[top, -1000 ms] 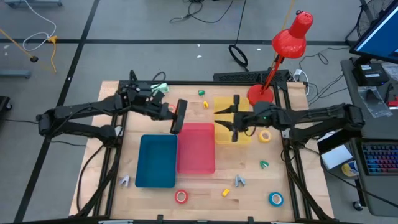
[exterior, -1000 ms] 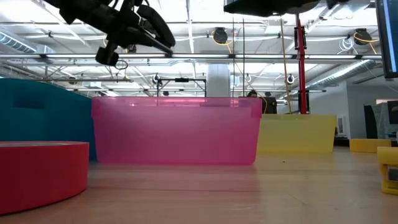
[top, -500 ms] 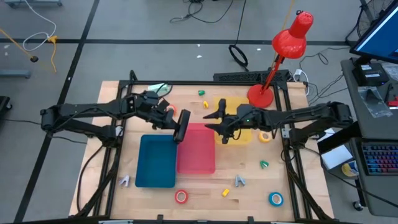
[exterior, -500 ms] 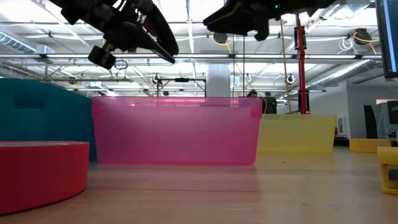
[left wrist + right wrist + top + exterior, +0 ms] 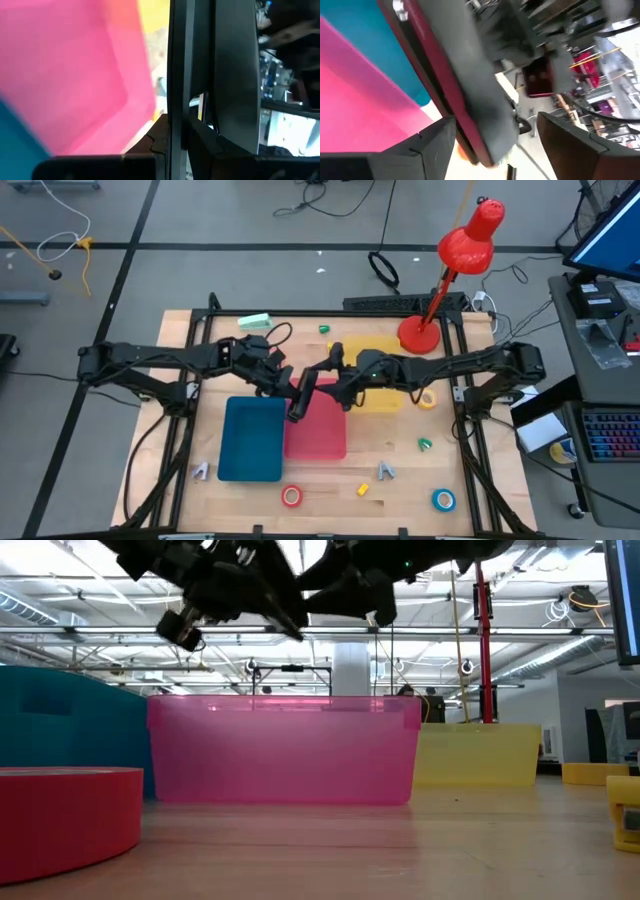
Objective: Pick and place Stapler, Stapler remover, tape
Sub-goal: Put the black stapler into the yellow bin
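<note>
The stapler, black with a dark red underside, hangs in the air over the pink bin's far left corner. My left gripper is shut on it. My right gripper is open, close on the stapler's right, with one finger on each side of it. Tape rolls lie flat on the table: red-orange, blue, yellow. The orange roll shows only in part. Grey stapler removers and a green one lie near the bins. My left gripper pinches the stapler's body between its two fingers, coming level from the table's left. The stapler is lifted clear and tilted above the pink bin. My right gripper has the stapler between its open fingers; whether they touch it I cannot tell.
The blue bin, pink bin and yellow bin stand side by side mid-table. A red desk lamp stands at the far right. Bare wood lies along the near edge between the small items. The low view shows the pink bin's wall.
My right gripper has moved from over the yellow bin toward the table's left, up to the stapler. My left gripper has carried the stapler toward the right and near side, over the pink bin's corner. The two grippers have met.
</note>
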Robot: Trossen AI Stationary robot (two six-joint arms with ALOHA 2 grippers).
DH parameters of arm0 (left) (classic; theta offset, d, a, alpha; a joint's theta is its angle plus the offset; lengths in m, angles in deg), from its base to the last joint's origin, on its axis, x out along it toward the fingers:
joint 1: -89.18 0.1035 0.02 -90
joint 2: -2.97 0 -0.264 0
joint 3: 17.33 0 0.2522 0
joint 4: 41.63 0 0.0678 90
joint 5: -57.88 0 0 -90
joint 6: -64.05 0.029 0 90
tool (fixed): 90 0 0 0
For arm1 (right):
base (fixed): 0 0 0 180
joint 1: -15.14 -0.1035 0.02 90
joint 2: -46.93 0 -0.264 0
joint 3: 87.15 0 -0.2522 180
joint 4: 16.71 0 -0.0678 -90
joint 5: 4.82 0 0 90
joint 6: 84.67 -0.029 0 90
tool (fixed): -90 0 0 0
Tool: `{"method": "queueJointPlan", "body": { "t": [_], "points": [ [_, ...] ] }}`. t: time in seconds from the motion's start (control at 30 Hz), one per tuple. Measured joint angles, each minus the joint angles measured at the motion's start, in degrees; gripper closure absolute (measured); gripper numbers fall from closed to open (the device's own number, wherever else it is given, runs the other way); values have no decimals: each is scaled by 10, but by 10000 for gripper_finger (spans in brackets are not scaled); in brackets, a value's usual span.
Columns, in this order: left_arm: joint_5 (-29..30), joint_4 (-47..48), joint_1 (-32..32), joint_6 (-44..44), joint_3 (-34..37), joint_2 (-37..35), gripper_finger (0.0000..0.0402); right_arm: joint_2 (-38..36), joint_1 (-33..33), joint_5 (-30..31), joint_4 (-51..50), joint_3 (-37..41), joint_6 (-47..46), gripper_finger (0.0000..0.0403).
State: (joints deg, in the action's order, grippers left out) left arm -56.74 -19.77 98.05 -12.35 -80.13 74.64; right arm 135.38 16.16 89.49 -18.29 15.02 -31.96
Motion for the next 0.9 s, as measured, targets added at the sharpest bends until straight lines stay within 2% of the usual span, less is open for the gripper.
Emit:
{"method": "queueJointPlan", "body": {
  "t": [0.27,0.63,0.9],
  "points": [
    [7,77,1,26,-37,12,363,-2,0,-1,-46,-22,21,128],
    [13,66,-14,11,-40,42,363,-2,3,-25,-69,-22,20,128],
    [15,39,-27,-3,-40,62,363,29,4,-44,-76,-23,15,128]
  ]
}}
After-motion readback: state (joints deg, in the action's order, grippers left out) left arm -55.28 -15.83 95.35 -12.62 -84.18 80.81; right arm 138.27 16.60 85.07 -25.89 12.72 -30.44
